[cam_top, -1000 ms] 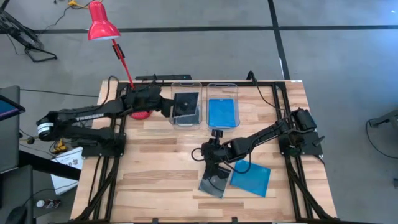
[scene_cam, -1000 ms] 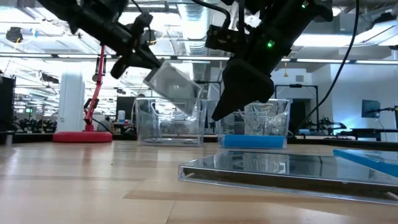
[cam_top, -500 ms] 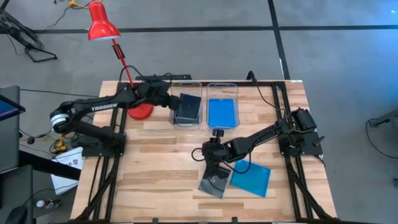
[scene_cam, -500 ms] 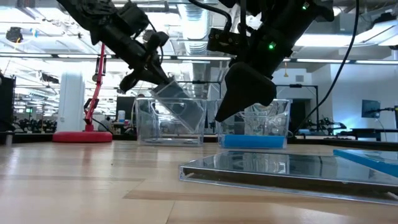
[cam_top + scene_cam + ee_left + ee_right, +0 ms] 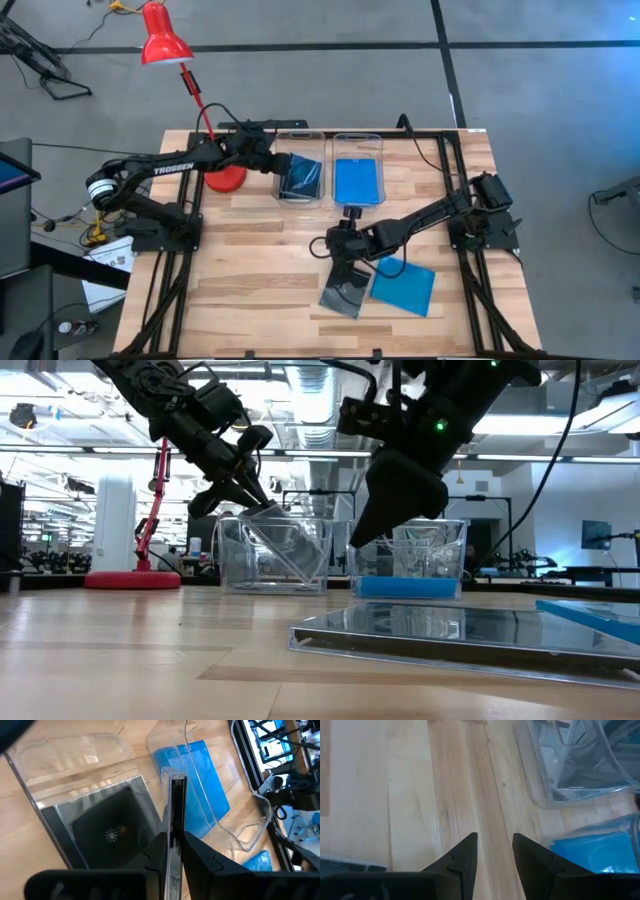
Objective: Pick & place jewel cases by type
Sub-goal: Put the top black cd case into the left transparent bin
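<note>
The left pincer [image 5: 172, 851] is clamped on a clear jewel case [image 5: 176, 810], holding it by its thin edge so that the case runs straight out from the fingers. In the low view the case [image 5: 285, 540] slants down into the left bin [image 5: 272, 552], lower end inside the walls, upper end at the pincer [image 5: 248, 488] above the rim. Under it, a dark case showing a disc [image 5: 112, 832] already lies flat on the bin floor. The coming release turns on this tilt: the held case's long axis points down and across the bin, over the dark case, so it should fall flat onto it once let go.

The right pincer [image 5: 494, 851] hangs narrowly parted over bare desk [image 5: 410, 790], holding nothing. In the high view it [image 5: 343, 268] sits just above a dark case [image 5: 345, 293] near the front edge of the desk, with a blue case [image 5: 405, 285] touching or overlapping that one on the right arm's side. The right arm is plainly the nearer one to both. The second bin [image 5: 358, 180] holds blue cases.
</note>
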You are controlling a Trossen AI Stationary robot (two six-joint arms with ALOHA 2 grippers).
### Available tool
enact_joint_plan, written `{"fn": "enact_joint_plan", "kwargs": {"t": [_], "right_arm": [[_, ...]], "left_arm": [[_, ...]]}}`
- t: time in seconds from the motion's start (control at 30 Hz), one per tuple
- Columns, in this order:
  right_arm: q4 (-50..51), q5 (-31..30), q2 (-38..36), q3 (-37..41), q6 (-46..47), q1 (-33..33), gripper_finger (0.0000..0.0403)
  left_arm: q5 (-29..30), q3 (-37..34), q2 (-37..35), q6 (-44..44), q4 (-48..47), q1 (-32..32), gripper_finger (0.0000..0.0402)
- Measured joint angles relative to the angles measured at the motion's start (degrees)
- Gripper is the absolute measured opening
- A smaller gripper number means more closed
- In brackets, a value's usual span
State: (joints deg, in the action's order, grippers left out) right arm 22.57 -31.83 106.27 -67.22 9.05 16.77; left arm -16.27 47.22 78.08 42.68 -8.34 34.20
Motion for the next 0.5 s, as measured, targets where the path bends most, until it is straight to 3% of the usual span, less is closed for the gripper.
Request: {"fn": "enact_joint_plan", "kwargs": {"t": [0.5], "right_arm": [[-0.25,-1.29,-0.25,-0.04,0.01,0.58,0.0118]], "left_arm": [[3.56,-0.02,-0.02,-2.67,-0.02,0.02,0.0105]]}}
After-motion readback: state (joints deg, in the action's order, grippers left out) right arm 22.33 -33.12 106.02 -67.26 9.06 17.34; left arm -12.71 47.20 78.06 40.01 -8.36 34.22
